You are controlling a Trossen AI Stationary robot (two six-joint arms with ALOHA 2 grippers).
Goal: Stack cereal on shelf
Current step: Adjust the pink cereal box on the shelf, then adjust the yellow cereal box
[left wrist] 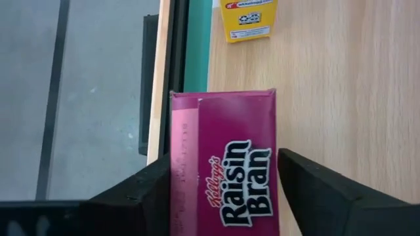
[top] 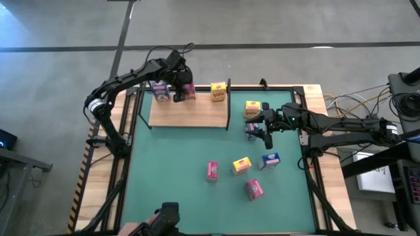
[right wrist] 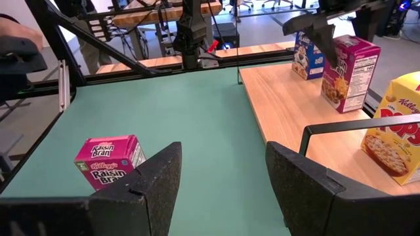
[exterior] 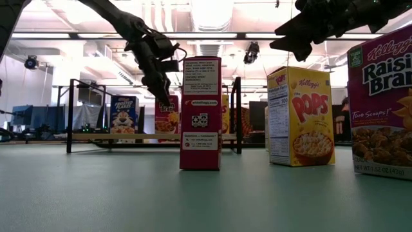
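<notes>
- Left gripper [top: 183, 94]: over the shelf [top: 197, 115], fingers straddling an upright pink Raisin Bran box [left wrist: 223, 164] standing on the wood; one finger touches it, the other stands just clear.
- Right gripper [top: 259, 131]: fingers spread, above a blue box [top: 252, 133] on the green tabletop [top: 177, 174].
- Remaining cereal: blue and yellow boxes on the shelf, others scattered on the tabletop.

From my station I see the green table mat [top: 197, 196] set in its pale wooden tabletop border [top: 335, 196], grey concrete floor [top: 52, 39] around it, cables [top: 348, 105] trailing off one side, and bright ceiling lights [exterior: 212, 13] overhead.
</notes>
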